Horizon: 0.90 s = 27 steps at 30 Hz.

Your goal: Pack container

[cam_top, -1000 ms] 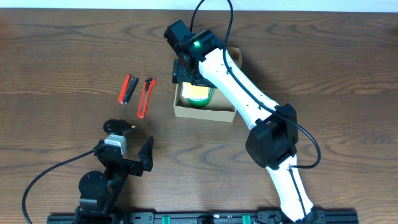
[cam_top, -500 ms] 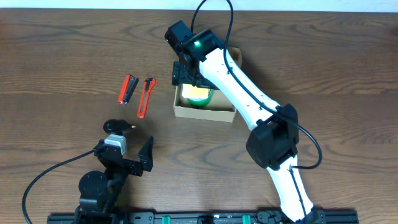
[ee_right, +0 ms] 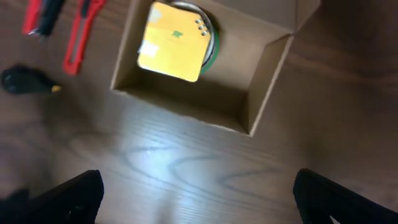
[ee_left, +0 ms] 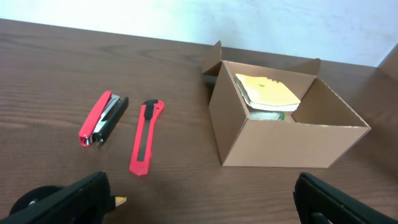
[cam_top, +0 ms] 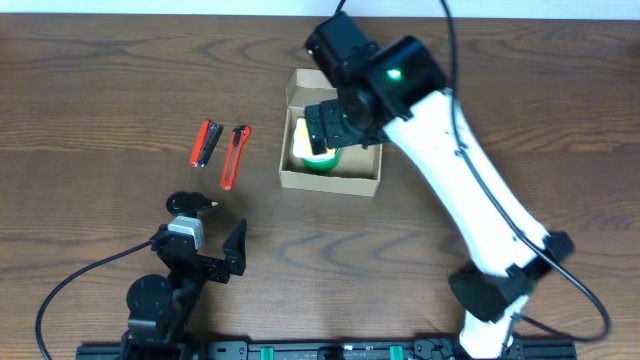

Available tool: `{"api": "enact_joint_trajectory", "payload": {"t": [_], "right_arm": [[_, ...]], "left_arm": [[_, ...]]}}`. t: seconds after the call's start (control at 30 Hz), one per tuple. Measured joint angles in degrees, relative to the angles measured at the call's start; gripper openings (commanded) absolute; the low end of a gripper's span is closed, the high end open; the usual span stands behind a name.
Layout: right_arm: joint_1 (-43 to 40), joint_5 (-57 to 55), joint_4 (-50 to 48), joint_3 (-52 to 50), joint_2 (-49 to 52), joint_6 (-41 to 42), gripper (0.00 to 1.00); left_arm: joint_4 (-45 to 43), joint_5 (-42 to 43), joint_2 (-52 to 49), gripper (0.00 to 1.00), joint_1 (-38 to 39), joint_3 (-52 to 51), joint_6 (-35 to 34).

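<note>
The container (cam_top: 330,182) sits open near the middle of the tabletop (cam_top: 100,80), a little toward the far edge, with its flap lid folded back. Inside, by its left wall, lies a roll with a yellow top and green rim (ee_right: 171,42). The right claw (cam_top: 326,128) hangs over the container, fingers spread wide, holding nothing. 2 red tools, a stapler (cam_top: 205,143) and a utility knife (cam_top: 234,157), lie side by side to the left of the container, apart from it. The left claw (ee_left: 202,193) sits by the near edge, also spread wide and empty

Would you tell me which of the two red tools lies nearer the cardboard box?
The slim red utility knife; the red-and-black stapler lies beyond it, farther from the box.
</note>
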State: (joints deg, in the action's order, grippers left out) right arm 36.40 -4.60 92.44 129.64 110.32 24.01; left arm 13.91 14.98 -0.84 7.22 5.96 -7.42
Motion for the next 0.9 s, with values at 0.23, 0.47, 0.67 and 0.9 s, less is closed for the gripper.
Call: {"api": "enact_joint_trajectory", "payload": {"t": [0.23, 0.47, 0.67, 0.9], "right_arm": [[-5.2, 0.5, -4.6, -15.9, -13.6, -5.7, 0.99], [-10.8, 3.2, -15.0, -40.5, -30.0, -11.9, 0.99], [-10.8, 4.6, -14.2, -49.4, -39.0, -14.7, 0.99], [-10.8, 4.9, -13.3, -50.1, -41.9, -15.8, 0.99]], "left_arm": [[0.0, 0.0, 0.0, 0.95, 0.0, 0.0, 0.0], [0.0, 0.0, 0.0, 0.95, 0.0, 0.0, 0.0], [0.0, 0.0, 0.0, 0.95, 0.0, 0.0, 0.0], [0.0, -0.2, 0.0, 0.95, 0.0, 0.0, 0.0]]}}
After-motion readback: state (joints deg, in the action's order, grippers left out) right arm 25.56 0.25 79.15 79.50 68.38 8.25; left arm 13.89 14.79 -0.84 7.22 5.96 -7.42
